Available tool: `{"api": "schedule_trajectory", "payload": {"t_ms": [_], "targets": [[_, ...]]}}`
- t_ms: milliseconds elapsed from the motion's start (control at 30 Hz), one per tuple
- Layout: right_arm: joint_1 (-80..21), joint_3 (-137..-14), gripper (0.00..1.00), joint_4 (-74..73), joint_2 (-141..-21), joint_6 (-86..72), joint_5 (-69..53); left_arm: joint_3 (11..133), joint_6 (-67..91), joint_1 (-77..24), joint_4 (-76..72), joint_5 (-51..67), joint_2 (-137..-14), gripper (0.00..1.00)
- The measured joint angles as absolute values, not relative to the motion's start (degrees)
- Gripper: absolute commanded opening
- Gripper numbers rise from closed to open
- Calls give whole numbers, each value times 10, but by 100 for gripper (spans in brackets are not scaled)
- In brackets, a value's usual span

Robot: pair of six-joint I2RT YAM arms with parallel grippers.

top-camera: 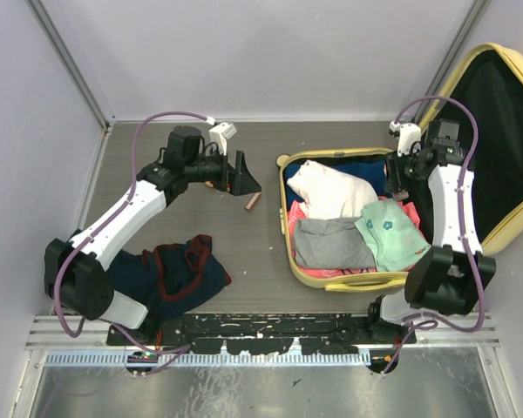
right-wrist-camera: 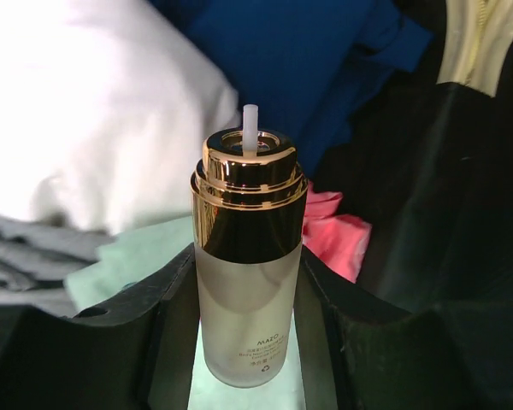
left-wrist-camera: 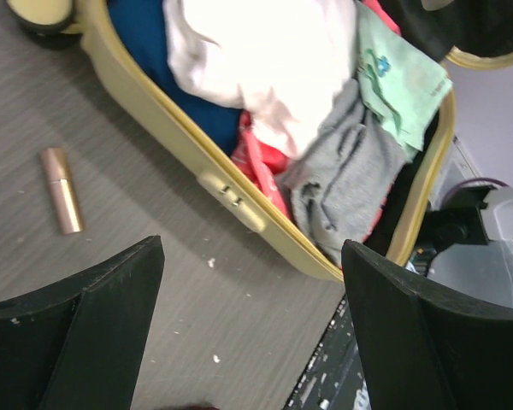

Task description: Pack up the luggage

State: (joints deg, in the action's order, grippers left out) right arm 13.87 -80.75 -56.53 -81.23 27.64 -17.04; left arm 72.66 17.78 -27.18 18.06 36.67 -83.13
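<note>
The left claw (top-camera: 244, 178) hung wide open and empty over the counter (top-camera: 261, 252), with a rose-gold tube (top-camera: 254, 202) lying near it. The open luggage (top-camera: 349, 280) sat to that claw's right. The right claw (top-camera: 394, 181) gripped a frosted, gold-collared bottle (right-wrist-camera: 248, 282) above the clothes (top-camera: 331, 239) packed inside the luggage.

The left arm (top-camera: 122, 218) rises from its base at the near left corner, then bends at the elbow and reaches away from the base and to the right. Its wrist is level and the left tool (top-camera: 244, 178) points right. The two dark fingers (left-wrist-camera: 77, 333) are spread wide with nothing between them. The right arm (top-camera: 449, 209) stands up steeply from its base at the near right, and its wrist folds over at the top so the right tool (top-camera: 392, 181) faces left and downward. Its fingers (right-wrist-camera: 128, 342) press on both sides of an upright frosted bottle (right-wrist-camera: 248, 290), clamping it
</note>
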Motion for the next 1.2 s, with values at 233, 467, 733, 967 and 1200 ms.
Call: {"api": "schedule_trajectory", "payload": {"t_ms": [233, 467, 733, 967, 1200], "targets": [[162, -843, 20, -524, -922, 326, -136, 768, 140, -224, 189, 356, -886, 85], [167, -858, 61, -496, -989, 347, -112, 795, 105, -191, 192, 345, -950, 85], [167, -867, 77, -481, -998, 350, -106, 830, 36, -189, 229, 321, -1039, 82], [167, -905, 87, -494, -998, 337, -134, 850, -1, -193, 266, 309, -1086, 76], [164, -937, 90, -510, -973, 300, -186, 878, -38, -223, 294, 281, -1126, 69]]}}
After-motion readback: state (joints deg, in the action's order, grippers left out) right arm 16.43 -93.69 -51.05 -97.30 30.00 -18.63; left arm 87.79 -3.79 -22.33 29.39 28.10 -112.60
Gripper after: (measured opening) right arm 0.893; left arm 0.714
